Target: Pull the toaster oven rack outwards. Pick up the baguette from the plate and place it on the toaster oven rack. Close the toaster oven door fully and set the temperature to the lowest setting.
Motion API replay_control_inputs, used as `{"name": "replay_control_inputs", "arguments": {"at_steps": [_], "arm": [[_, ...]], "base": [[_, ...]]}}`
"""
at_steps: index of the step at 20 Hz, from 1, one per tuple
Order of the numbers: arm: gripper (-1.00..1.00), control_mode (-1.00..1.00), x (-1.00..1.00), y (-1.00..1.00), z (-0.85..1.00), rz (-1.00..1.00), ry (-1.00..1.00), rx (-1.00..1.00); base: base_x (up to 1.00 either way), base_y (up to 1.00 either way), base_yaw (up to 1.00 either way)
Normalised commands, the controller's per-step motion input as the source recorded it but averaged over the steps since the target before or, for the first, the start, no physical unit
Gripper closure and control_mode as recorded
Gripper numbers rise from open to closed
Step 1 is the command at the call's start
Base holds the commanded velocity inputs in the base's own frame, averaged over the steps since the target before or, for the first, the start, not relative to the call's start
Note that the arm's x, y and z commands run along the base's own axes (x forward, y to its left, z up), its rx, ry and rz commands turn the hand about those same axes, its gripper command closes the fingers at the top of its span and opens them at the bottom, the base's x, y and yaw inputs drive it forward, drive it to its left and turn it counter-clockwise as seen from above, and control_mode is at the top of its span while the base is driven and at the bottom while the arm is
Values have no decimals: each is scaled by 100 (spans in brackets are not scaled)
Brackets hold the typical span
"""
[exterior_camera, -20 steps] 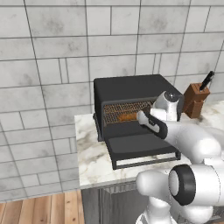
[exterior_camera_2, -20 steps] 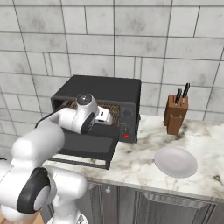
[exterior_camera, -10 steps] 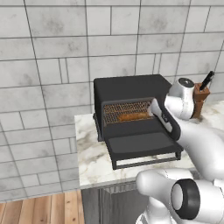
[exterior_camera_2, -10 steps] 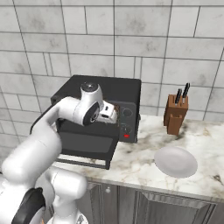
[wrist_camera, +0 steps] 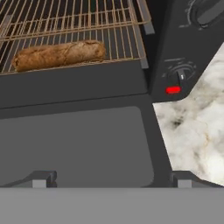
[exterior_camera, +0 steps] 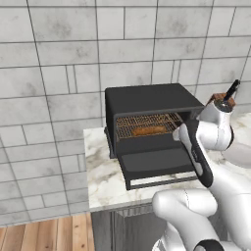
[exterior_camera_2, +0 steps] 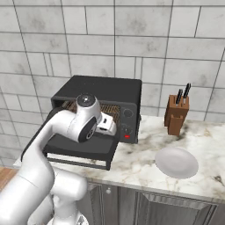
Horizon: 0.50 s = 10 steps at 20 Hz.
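The black toaster oven (exterior_camera: 149,100) stands on the counter with its door (exterior_camera: 154,162) folded down flat. The copper wire rack (wrist_camera: 78,30) sits in the cavity mouth. The orange-brown baguette (wrist_camera: 59,53) lies lengthwise on it, also visible as the baguette (exterior_camera: 149,130). My gripper (wrist_camera: 113,179) hovers above the door's (wrist_camera: 74,144) front part, open and holding nothing. It looks toward the rack and stands apart from the baguette. Near the oven's right front corner, the gripper (exterior_camera: 177,137) (exterior_camera_2: 109,128) is close to the control strip with a knob (wrist_camera: 180,75) and the red light (wrist_camera: 173,90).
A white plate (exterior_camera_2: 176,161) with nothing on it lies on the marble counter (exterior_camera_2: 140,162) right of the oven. A brown knife block (exterior_camera_2: 177,115) stands behind it against the tiled wall. My own arm crosses in front of the oven's right side.
My hand has drawn back from the oven's mouth and the wrist has swung up and to the right. The baguette stays on the rack.
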Motion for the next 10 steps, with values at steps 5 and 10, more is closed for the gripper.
{"name": "replay_control_inputs", "arguments": {"at_steps": [5,10], "arm": [[-100,-100,-12,-45,-14,15,-1,0],[-100,-100,0,-55,-6,27,0,0]], "base": [[0,0,0],[0,0,0]]}}
